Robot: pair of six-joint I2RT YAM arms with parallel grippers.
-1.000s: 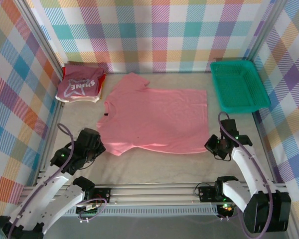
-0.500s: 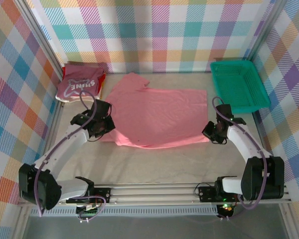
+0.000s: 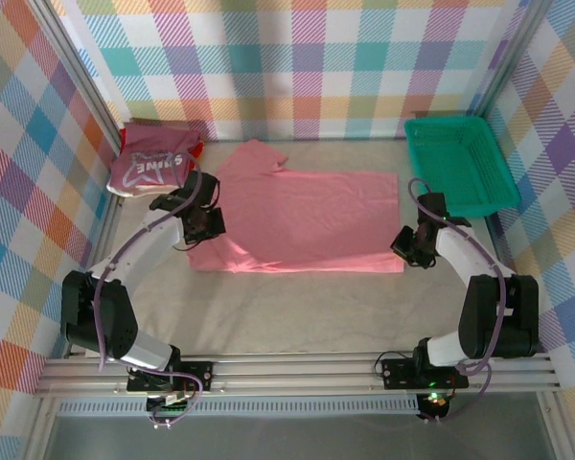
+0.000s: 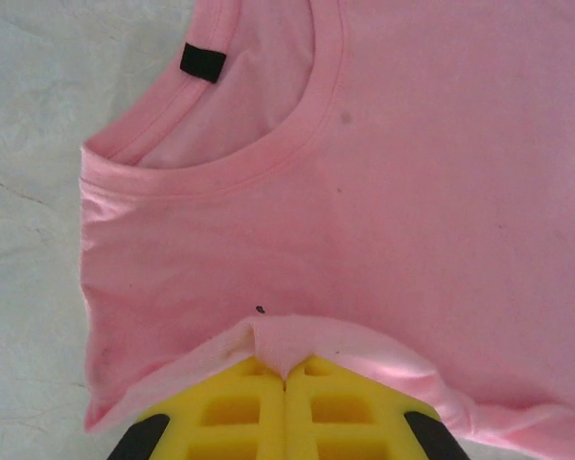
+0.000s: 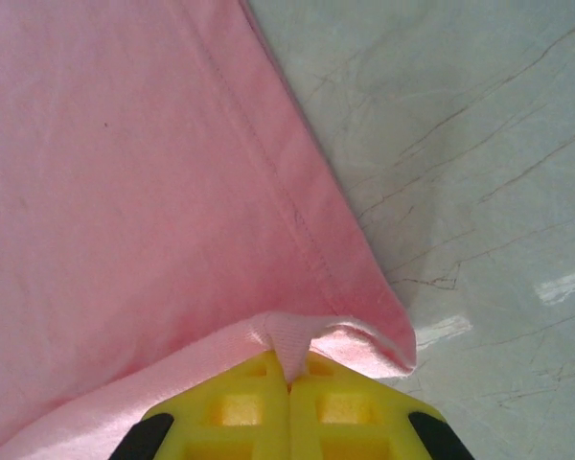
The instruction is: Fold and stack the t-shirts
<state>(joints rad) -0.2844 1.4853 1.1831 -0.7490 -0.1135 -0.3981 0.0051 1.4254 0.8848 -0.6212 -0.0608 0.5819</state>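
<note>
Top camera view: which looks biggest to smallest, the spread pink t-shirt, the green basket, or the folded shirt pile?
1. salmon-pink t-shirt, clearly the largest
2. green basket
3. folded shirt pile, somewhat smaller than the basket

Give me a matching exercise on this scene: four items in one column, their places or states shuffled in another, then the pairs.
1 folded stack
2 green basket
3 left gripper
4 right gripper

A shut on the pink t-shirt near its collar
B far left corner
C shut on the pink t-shirt's hem corner
D far right corner

Pairs: 1-B, 2-D, 3-A, 4-C
</note>
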